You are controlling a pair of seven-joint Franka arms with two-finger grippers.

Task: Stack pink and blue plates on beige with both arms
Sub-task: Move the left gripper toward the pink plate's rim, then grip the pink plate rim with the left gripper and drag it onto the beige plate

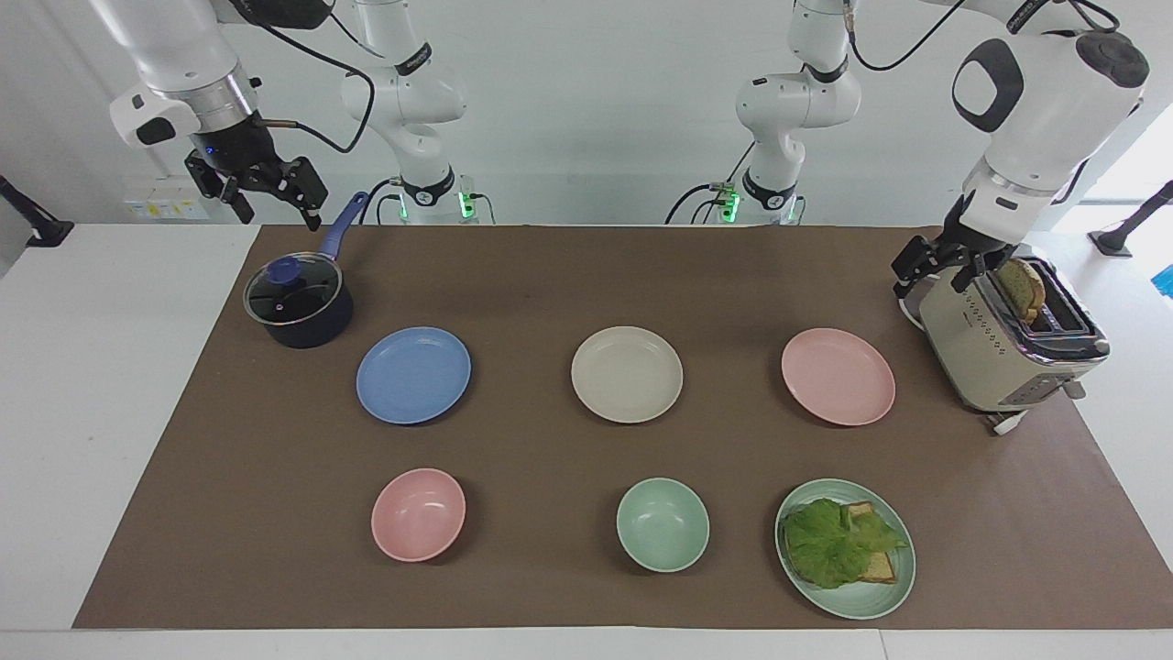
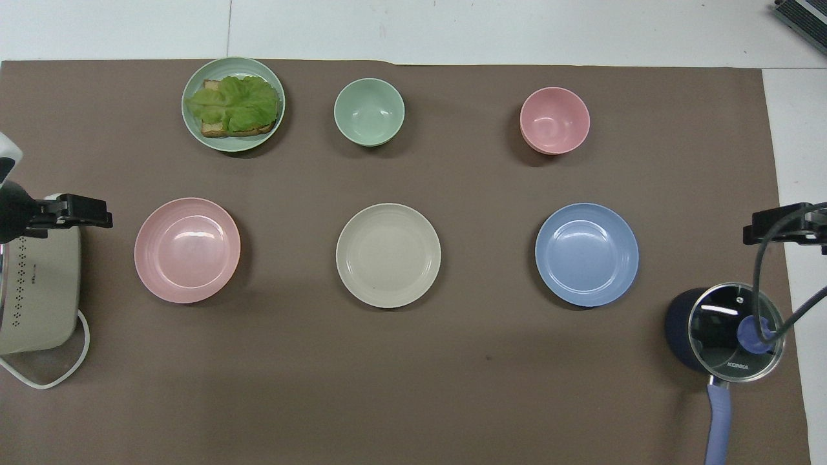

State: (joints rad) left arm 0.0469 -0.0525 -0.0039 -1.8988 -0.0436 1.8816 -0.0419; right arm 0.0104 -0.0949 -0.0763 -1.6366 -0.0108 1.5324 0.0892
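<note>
— Jaws first. What have you got?

— Both spread, holding nothing. My left gripper hangs low just over the cream toaster at the left arm's end. Right gripper is up over the dark lidded saucepan, waiting.

— Plates?

— I see three in one row, each apart from the next: matte pale pink round plate beside the toaster, cream-beige round plate in the middle with nothing on it, medium blue round plate beside the saucepan.

— Farther out?

— Small pink bowl, pale green bowl, pale green plate with lettuce on toast.
</note>
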